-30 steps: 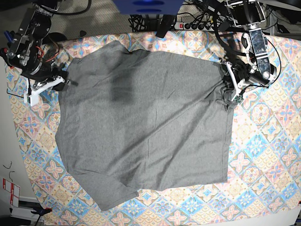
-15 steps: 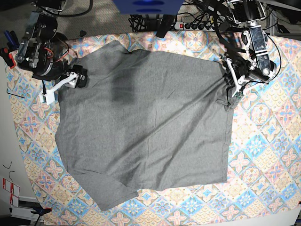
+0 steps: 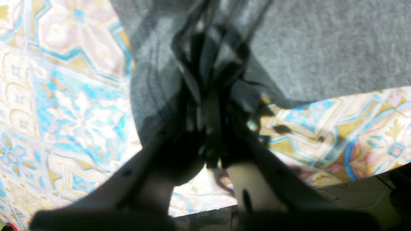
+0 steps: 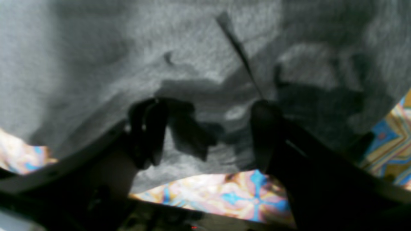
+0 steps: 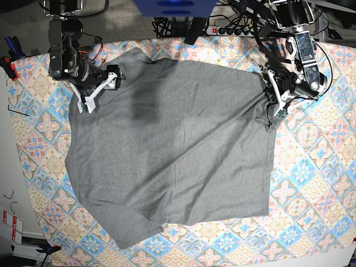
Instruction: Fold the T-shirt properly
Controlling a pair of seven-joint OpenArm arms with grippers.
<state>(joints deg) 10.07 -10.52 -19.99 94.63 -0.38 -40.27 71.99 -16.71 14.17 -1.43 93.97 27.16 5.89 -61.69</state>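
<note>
Left gripper (image 5: 276, 109) stays clamped on the T-shirt (image 5: 172, 150) side edge, right gripper (image 5: 97, 92) open over the opposite top corner, cloth between both.

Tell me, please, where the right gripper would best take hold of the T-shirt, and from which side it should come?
Probably at the T-shirt's upper corner by the right gripper, coming in from the tablecloth side. The cloth lies flat, so only an edge gives the open jaws something to straddle. The left gripper is shut on the opposite edge, bunching the fabric.
</note>
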